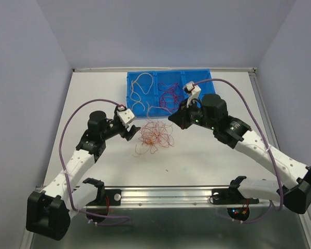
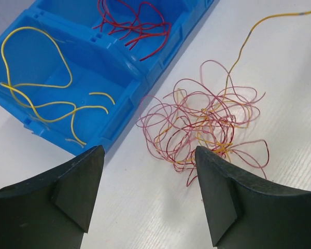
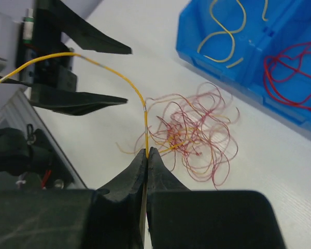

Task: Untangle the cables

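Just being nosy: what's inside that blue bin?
Yellow cables in one section, red cables beside them; the right arm partly covers the third compartment.

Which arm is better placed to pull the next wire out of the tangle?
Right: the right gripper is shut on a yellow wire at the edge of the tangle. The left gripper is open, holding nothing.

Two arms [image 1: 75, 166] are counted, each ended by one gripper: the left gripper [image 1: 133, 132] and the right gripper [image 1: 172, 118]. Two purple cables [image 1: 233, 85] are seen, one along each arm. One blue bin [image 1: 203, 77] is divided into three compartments. One tangle of wires [image 1: 155, 136] is counted on the table [image 1: 207, 155], with one yellow wire [image 3: 72, 53] leading away from it. At least three loose yellow wires [image 2: 31, 28] are counted in the bin's left compartment; the red wires [image 2: 137, 26] in the middle compartment cannot be counted.
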Controlling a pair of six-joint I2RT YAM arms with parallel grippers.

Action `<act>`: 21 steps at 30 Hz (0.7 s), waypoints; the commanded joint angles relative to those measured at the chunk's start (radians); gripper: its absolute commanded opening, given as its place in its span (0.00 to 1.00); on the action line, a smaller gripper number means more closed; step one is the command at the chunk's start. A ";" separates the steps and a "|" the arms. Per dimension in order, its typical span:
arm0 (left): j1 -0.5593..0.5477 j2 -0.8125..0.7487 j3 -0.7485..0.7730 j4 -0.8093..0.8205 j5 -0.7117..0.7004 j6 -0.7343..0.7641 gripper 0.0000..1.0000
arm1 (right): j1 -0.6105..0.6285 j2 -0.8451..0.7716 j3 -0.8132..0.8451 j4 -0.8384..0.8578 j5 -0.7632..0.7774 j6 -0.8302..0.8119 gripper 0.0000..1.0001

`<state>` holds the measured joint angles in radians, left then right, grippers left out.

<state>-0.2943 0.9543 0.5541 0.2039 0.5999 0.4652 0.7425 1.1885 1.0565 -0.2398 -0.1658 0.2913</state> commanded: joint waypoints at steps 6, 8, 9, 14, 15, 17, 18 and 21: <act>-0.011 -0.127 0.179 0.014 0.127 -0.088 0.84 | 0.015 0.045 0.350 -0.070 -0.175 -0.008 0.01; -0.012 -0.111 0.225 0.012 0.170 -0.095 0.86 | 0.015 0.062 0.401 -0.070 -0.170 0.002 0.01; -0.026 -0.088 0.248 0.011 0.216 -0.097 0.86 | 0.015 0.072 0.443 -0.070 -0.153 0.012 0.00; -0.123 -0.042 0.247 0.049 0.288 -0.086 0.87 | 0.015 0.094 0.556 -0.070 -0.124 0.049 0.01; -0.153 -0.043 0.234 0.105 0.290 -0.095 0.87 | 0.015 0.097 0.568 -0.069 -0.130 0.057 0.01; -0.170 -0.046 0.196 0.167 0.296 -0.135 0.87 | 0.015 0.102 0.596 -0.070 -0.127 0.066 0.01; -0.183 -0.048 0.185 0.228 0.319 -0.155 0.86 | 0.015 0.105 0.600 -0.069 -0.118 0.069 0.00; -0.210 -0.032 0.161 0.293 0.316 -0.201 0.86 | 0.015 0.105 0.612 -0.067 -0.109 0.072 0.01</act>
<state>-0.4789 0.9199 0.7307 0.3252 0.8700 0.3389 0.7536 1.2930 1.6051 -0.3164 -0.2935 0.3408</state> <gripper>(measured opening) 0.860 0.023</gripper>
